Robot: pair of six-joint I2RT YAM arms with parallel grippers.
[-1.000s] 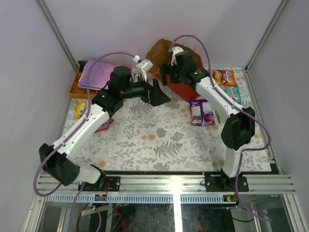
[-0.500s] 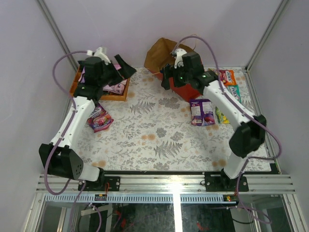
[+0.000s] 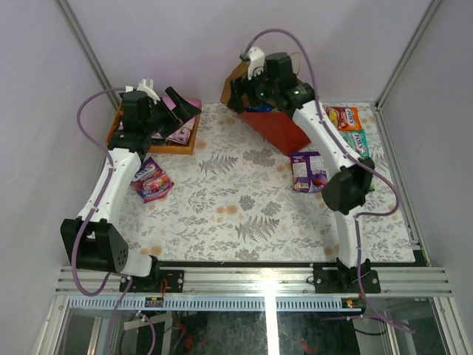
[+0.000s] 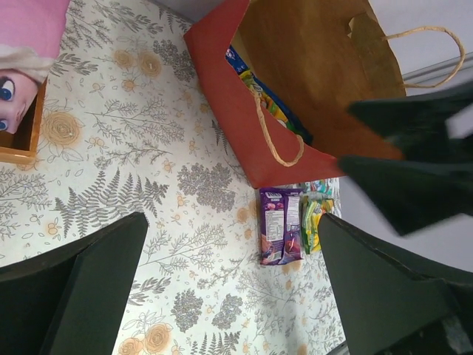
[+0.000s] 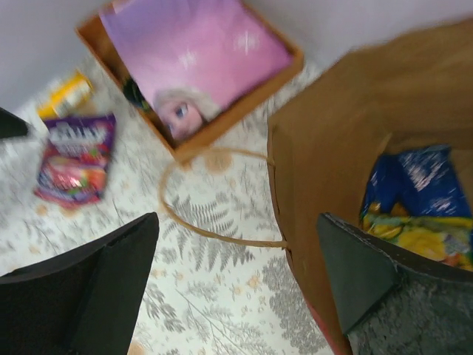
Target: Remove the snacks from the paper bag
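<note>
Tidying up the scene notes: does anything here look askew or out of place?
The paper bag at the far side stands upright, its mouth gaping, with a blue snack packet inside. Nothing stands out.

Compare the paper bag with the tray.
The bag is tall, red outside and brown inside; the tray is shallow and orange-brown. The bag has twisted handles; the tray has none. The bag holds a blue packet; the tray holds a pink cloth. Both are open on top.
</note>
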